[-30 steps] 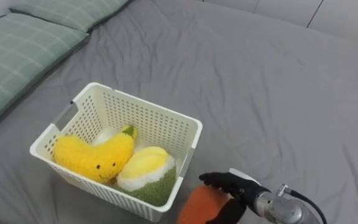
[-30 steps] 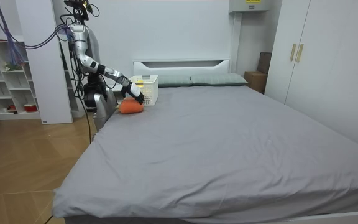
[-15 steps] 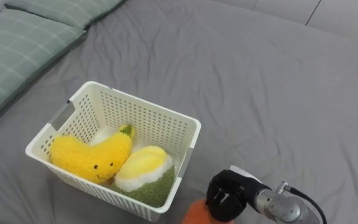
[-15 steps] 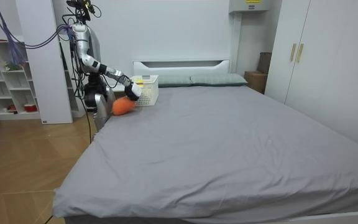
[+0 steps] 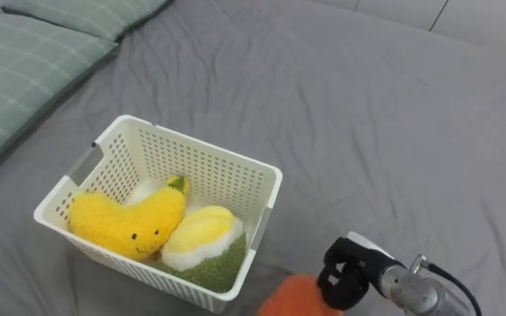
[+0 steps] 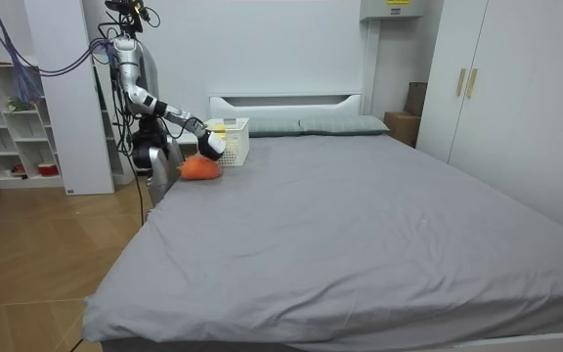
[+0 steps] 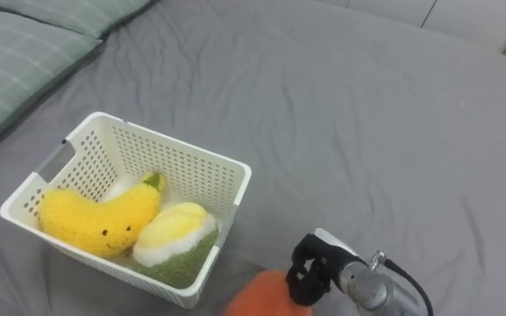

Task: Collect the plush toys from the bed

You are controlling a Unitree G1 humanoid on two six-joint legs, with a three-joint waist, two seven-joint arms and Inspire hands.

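A white perforated basket (image 5: 266,180) stands on the grey bed and holds a yellow banana plush (image 5: 130,224) and a yellow-and-green plush (image 5: 205,250). Just right of the basket's near corner lies an orange plush toy (image 5: 295,298), cut off by the bottom edge of the view. My right hand (image 5: 348,270) sits on its right side with black fingers curled shut beside the plush. In the room view I stand beside the bed near its head, right arm reaching to the orange toy (image 6: 200,168) next to the basket (image 6: 231,140).
Green checked pillows (image 5: 25,61) lie at the bed's head, beyond the basket to my left. Open grey sheet (image 5: 393,132) stretches ahead and to my right. White shelves (image 6: 13,127) stand behind me, and a wardrobe (image 6: 506,98) is at the room view's right.
My right hand's fingers went from spread over the orange toy to curled shut beside it. The hand shifted a little to the right.
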